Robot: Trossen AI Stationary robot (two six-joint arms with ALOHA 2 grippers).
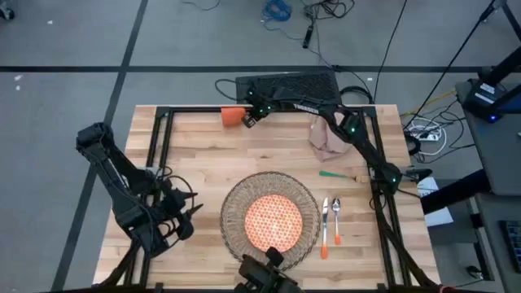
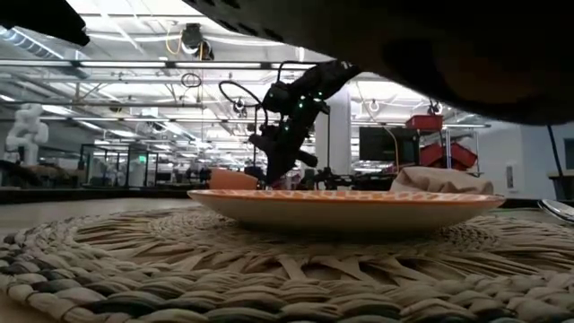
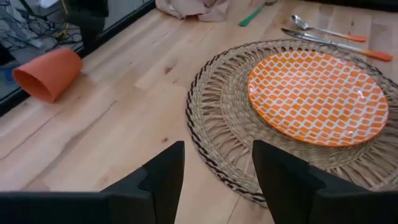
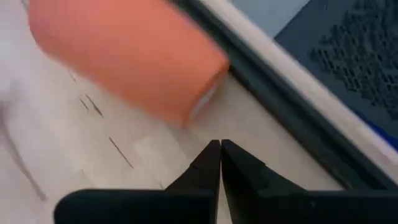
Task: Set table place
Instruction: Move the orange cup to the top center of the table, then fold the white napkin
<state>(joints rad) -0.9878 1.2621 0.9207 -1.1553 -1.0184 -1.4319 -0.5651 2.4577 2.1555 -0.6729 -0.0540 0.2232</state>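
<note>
The orange cup [image 1: 232, 115] is lying on its side at the tabletop's [image 1: 195, 155] far edge, well apart from the placemat [image 1: 232, 216] carrying the plate [image 1: 273, 221]. The right pincer [image 4: 220, 144], fingers pressed together, is hovering just beside the cup. The left pincer [image 3: 217, 163], fingers apart, is waiting near the placemat.

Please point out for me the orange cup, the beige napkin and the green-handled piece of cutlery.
orange cup [image 3: 48, 73]: left wrist view, on its side wall; it lies tipped over.
beige napkin [image 1: 329, 137]: high view, middle of the crumpled cloth.
green-handled cutlery [image 1: 334, 173]: high view, on the green handle.
</note>
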